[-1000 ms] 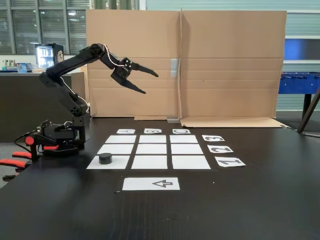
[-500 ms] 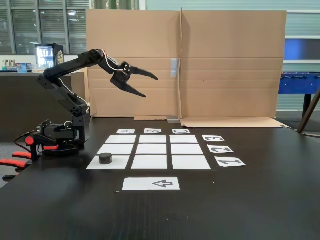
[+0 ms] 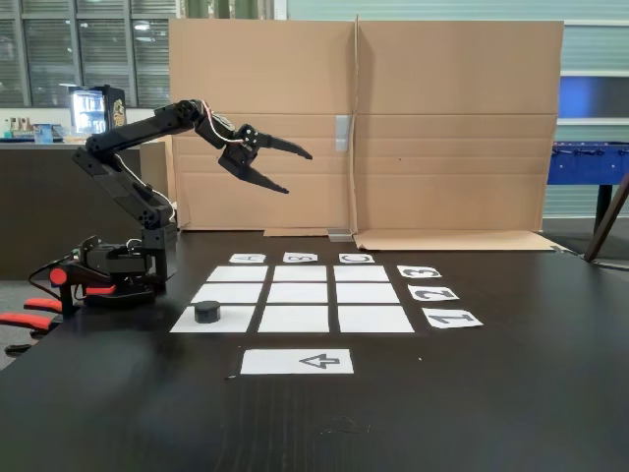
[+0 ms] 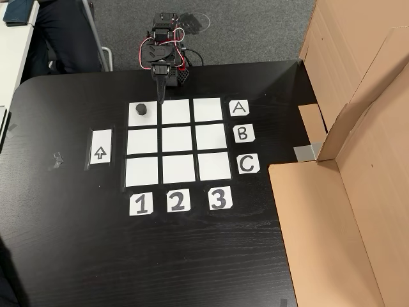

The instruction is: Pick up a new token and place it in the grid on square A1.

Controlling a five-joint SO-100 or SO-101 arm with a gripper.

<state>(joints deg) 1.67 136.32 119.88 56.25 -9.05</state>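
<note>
in the fixed view the gripper [image 3: 297, 169] hangs high above the table [image 3: 511, 393], its two fingers spread apart with nothing between them. the token [image 3: 206, 312] sits on the near-left cell of the grid [image 3: 300, 293], which is square a1 [image 3: 231, 320], near that cell's left half and inside its borders. the arm's base [image 3: 118, 265] stands at the table's left side, just beside the grid's far-left corner. a cardboard wall [image 3: 442, 128] rises behind the grid, well apart from the raised fingers. the arrow strip [image 3: 297, 362] lies in front of the grid, toward the camera

in the other view, looking down, the gripper [image 4: 159, 96] points over the edge of the grid [image 4: 179, 169] near the row of the a card [image 4: 239, 108]. the token [image 4: 142, 109] rests in square a1 [image 4: 137, 118], the corner cell lined up with the a card and the 1 card [image 4: 141, 204]; the other eight cells are bare

judging from this, the placing looks done: the puck is down in the right cell and released. what seems left is only to bring the arm home. room is generous: open air around the fingers, bare dark table [image 4: 64, 243] on the near and far sides of the paper, and the cardboard [image 4: 345, 211] stands off beyond the letter cards
</note>
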